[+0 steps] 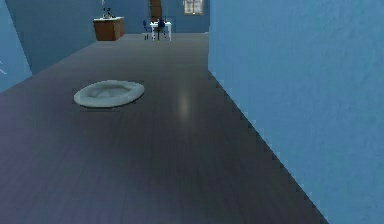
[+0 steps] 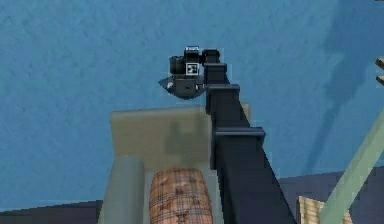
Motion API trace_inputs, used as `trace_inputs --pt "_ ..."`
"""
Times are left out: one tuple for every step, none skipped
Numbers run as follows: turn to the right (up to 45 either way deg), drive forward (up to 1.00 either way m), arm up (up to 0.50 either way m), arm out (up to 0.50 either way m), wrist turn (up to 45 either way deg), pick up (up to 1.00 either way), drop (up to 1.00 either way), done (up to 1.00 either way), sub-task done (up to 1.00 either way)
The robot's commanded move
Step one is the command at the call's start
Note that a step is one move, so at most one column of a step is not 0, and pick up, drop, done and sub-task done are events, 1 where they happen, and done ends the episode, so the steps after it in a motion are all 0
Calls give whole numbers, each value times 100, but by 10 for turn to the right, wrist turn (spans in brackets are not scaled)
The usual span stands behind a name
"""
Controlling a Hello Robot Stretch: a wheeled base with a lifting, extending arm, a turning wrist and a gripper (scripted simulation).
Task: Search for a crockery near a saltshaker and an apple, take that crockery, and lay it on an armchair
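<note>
Dark arm (image 2: 235, 140) reaching far out, gripper (image 2: 179, 85) at its end, fingers seemingly pointing left

Your forward view looks ahead and somewhat down along a dark floor (image 1: 190, 160); a blue wall (image 1: 300, 90) runs close along its right; the far end of the room, with a wooden cabinet (image 1: 110, 29) and some chairs (image 1: 157, 30), sits small and high in the frame, well away from you; your arm side view looks out sideways from the robot's body, with the arm (image 2: 235, 130) rising from its bottom edge; it faces blue wall at close range, looking down over a pale armchair (image 2: 150, 130) just below; both views carry blue wall and dark floor, though you cannot tell whether they share the same stretch.
</note>
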Motion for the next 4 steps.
trace_inputs --pt "0 0 -38 0 0 0 0 0 0" --pt "0 0 -32 0 0 0 0 0 0" --pt "0 0 0 0 0 0 100 0 0" --pt "0 0 10 0 0 0 0 0 0"
